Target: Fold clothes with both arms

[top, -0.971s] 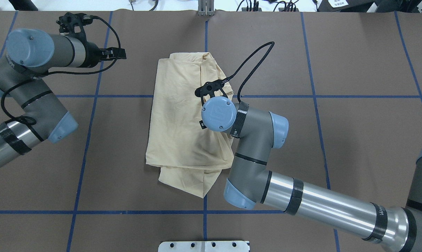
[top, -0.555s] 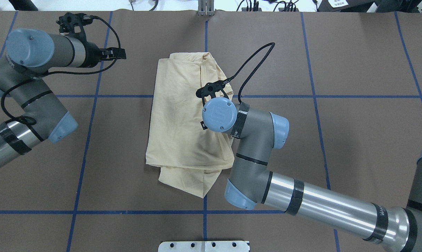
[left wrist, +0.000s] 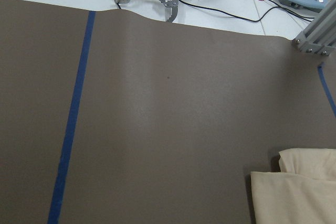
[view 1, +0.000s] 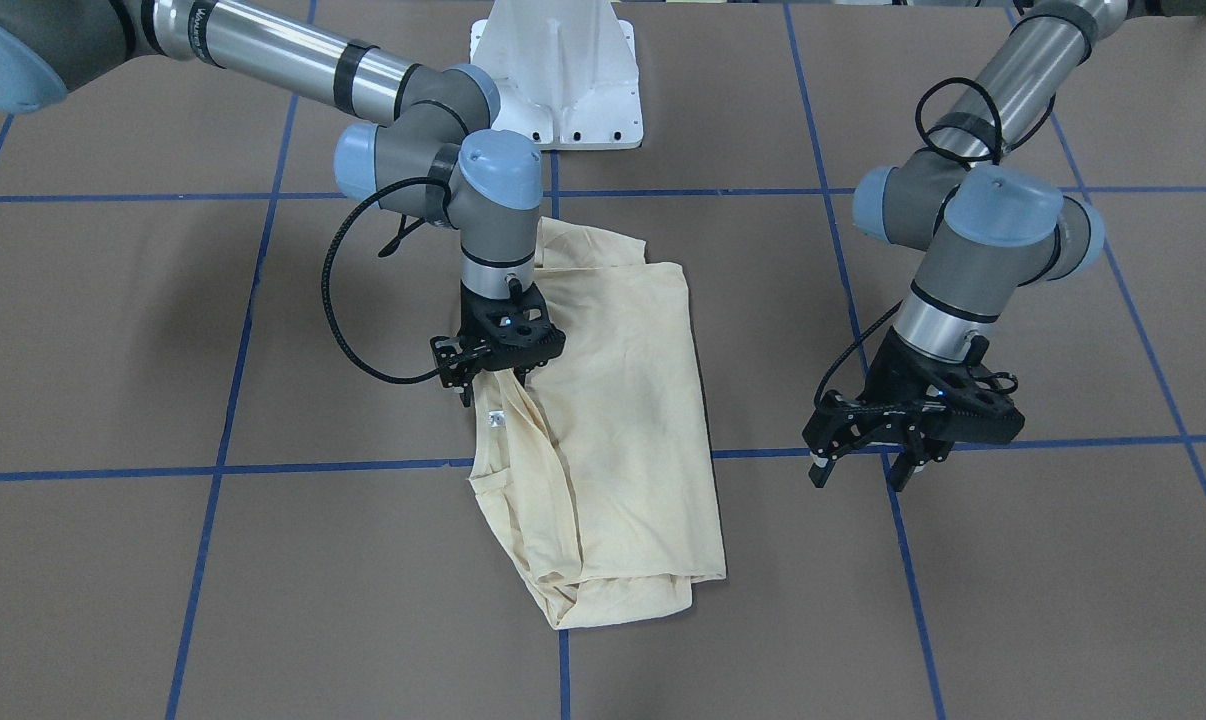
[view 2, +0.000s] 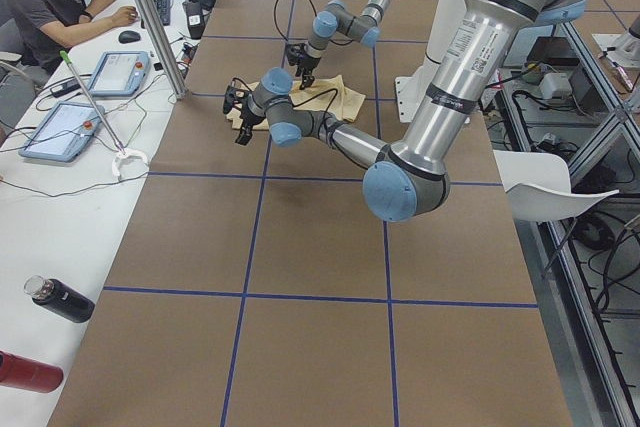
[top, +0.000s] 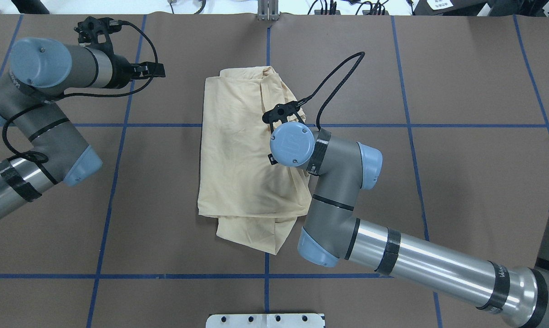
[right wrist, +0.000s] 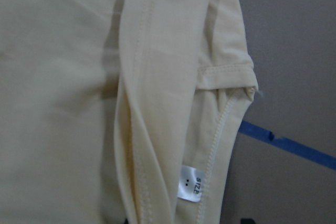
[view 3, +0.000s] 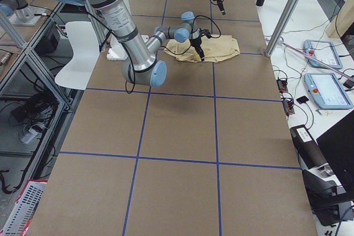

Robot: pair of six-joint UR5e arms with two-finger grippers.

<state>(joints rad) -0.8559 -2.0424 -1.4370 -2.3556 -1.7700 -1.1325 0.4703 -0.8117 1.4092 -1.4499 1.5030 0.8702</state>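
The right arm (top: 420, 266) stretches far across, elbow bent, its wrist upright. The right gripper (view 1: 495, 380) points straight down, jaws closing on a raised fold of the shirt (view 1: 623, 420). The left arm (top: 51, 132) is folded back at its own side. The left gripper (view 1: 863, 472) hangs tilted, jaws apart, holding nothing.

The T-shirt (top: 238, 150) at the right end effector (view 1: 493, 385) is plain pale cream-yellow. Its small label (view 1: 496, 418), just beside that end effector, is white with dark lettering. The right and the left end effector (view 1: 860, 478) are black, on grey and silver arms (top: 420, 264) with light blue joint caps and black cables (top: 333, 86). The bench (top: 461, 82) beneath them is brown, gridded with blue tape lines (top: 115, 182).
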